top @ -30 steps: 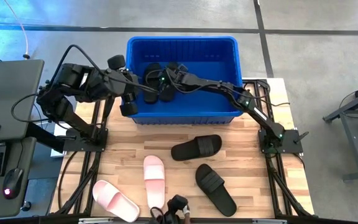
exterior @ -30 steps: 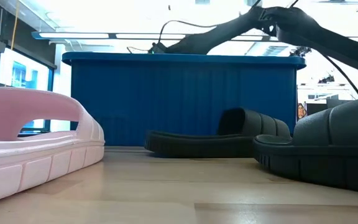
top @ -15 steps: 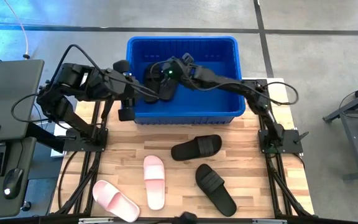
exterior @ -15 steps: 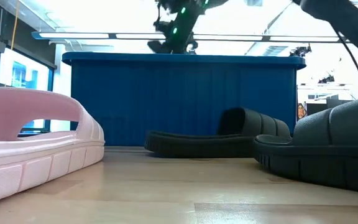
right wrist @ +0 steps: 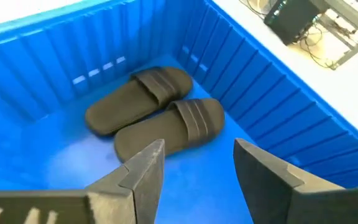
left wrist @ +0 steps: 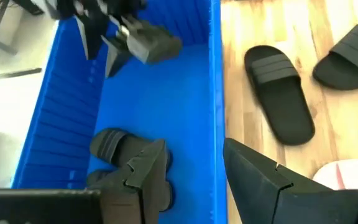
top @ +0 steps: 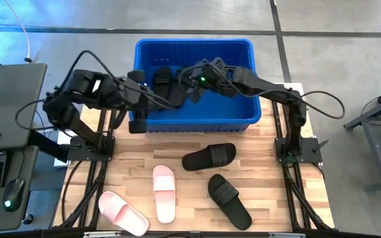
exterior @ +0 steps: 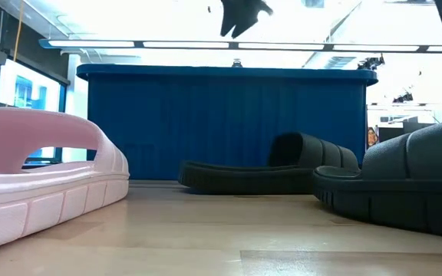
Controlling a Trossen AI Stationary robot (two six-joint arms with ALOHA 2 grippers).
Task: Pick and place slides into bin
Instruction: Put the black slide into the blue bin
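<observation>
Legible text, labels, brands, numbers, signs: none found in any view. Blue bin [top: 194, 122]: walls unmarked, no readable label. Black slides in bin [right wrist: 157, 112]: ridged straps only, no readable brand. Pink slide [exterior: 44, 180]: plain strap and sole edge, no print. Desk [top: 256, 178]: bare wood, no markings.

Bin [top: 243, 123] sat at the table's [top: 256, 185] far edge, centred. Two slides [right wrist: 160, 115] lay side by side, touching, inside its left part. Right gripper [top: 192, 86] hung over the bin interior, just right of that pair. Left gripper [top: 136, 118] was at the bin's left front corner. Before the bin on the table lay four slides: one [top: 209, 156] near centre, one [top: 229, 200] right of it nearer the front, one [top: 165, 192] left of centre, and one [top: 122, 213] at the front left.
</observation>
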